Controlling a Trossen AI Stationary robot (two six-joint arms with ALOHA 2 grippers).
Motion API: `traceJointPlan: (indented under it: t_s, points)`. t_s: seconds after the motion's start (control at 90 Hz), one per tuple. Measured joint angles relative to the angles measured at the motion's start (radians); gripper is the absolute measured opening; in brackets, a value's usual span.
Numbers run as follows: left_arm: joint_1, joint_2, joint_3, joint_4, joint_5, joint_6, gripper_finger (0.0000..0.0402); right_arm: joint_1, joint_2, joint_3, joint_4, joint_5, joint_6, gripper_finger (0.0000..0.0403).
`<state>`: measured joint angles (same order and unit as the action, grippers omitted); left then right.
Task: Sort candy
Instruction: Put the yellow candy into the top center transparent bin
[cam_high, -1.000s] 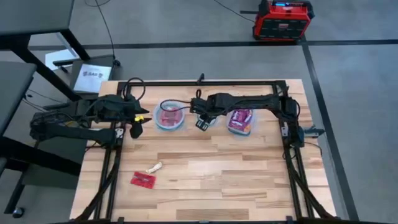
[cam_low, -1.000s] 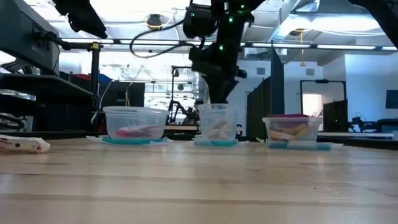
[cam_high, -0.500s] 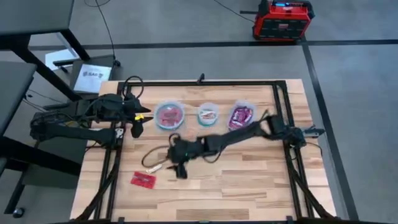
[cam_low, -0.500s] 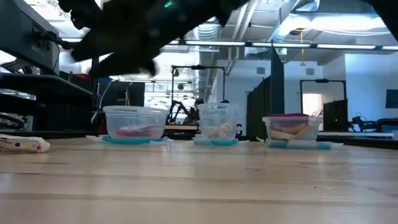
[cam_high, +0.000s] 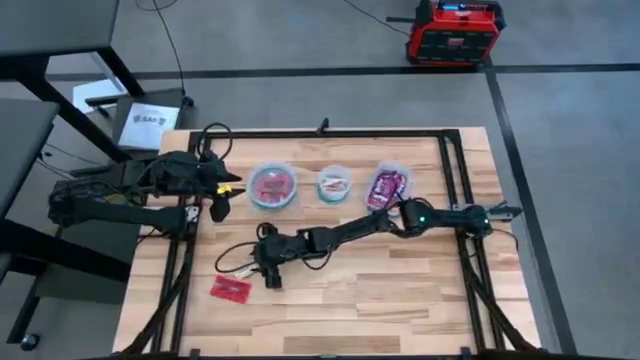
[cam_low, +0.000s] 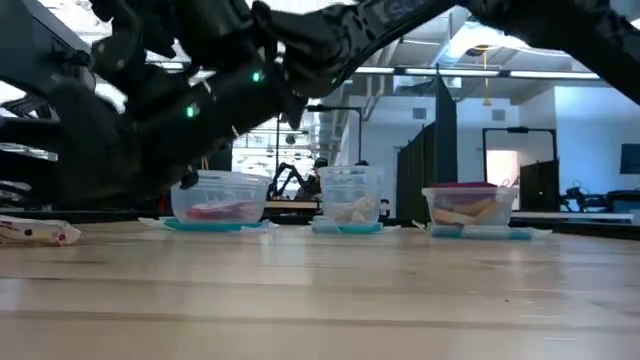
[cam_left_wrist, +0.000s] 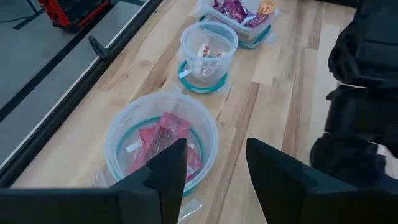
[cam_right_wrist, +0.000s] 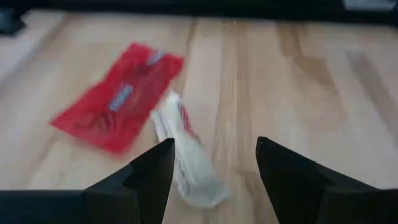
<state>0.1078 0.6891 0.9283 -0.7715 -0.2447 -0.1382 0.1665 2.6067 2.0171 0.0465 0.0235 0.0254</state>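
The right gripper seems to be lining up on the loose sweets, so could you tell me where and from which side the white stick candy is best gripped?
Probably across the middle of the white stick candy, coming straight down from above. It lies flat on the table, long and thin, so the open right gripper can close across its narrow width. The red packet lies close along one side, so keep that finger tight to the stick.

Grey floor (cam_high: 300, 40); red case (cam_high: 453, 32) beyond table; bright ceiling lights (cam_low: 520, 72).

Red flat packet (cam_right_wrist: 118, 106), white stick candy (cam_right_wrist: 186, 162) with red marks, teal-rimmed clear containers (cam_left_wrist: 163, 149), pale wood table (cam_high: 400, 290), dark fingers (cam_right_wrist: 140, 180)
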Motion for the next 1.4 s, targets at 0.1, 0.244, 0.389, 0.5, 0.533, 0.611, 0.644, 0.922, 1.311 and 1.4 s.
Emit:
traceJointPlan:
  t_s: [0.1,0.244,0.389,0.5,0.533,0.611,0.644,0.922,1.311,1.4]
  points:
    - [0.000,0.000,0.000,0.001,0.000,0.003,0.0150,-0.004,0.013,0.000,-0.018,-0.023,0.000,0.0207]
    - [0.000,0.000,0.000,0.004,0.000,0.003,0.0150,-0.006,0.013,0.000,-0.030,-0.046,-0.014,0.0157]
    - [0.000,0.000,0.000,0.005,0.000,0.003,0.0150,-0.007,0.013,0.000,-0.021,-0.053,-0.016,0.0039]
    - [0.000,0.000,0.000,0.006,0.000,0.003,0.0150,-0.007,0.000,-0.002,-0.029,-0.060,-0.015,0.0011]
    - [0.000,0.000,0.000,0.005,0.000,0.003,0.0150,-0.007,-0.010,-0.002,-0.060,-0.059,-0.011,0.0007]
    - [0.000,0.000,0.000,-0.001,0.000,0.003,0.0150,-0.011,-0.062,-0.006,-0.177,-0.060,-0.020,0.0001]
    - [0.000,0.000,0.000,-0.001,0.000,0.003,0.0150,-0.013,-0.088,-0.006,-0.213,-0.059,-0.026,0.0001]
    - [0.000,0.000,0.000,-0.002,0.000,0.003,0.0150,-0.068,-0.400,0.000,-0.652,0.068,-0.158,0.0000]
    - [0.000,0.000,0.000,-0.009,0.000,-0.002,0.0150,-0.234,-0.728,-0.259,-1.041,0.261,0.000,0.0000]
    - [0.000,0.000,0.000,-0.009,0.000,-0.001,0.0150,-0.271,-0.800,-0.347,-1.041,0.264,0.062,0.0000]
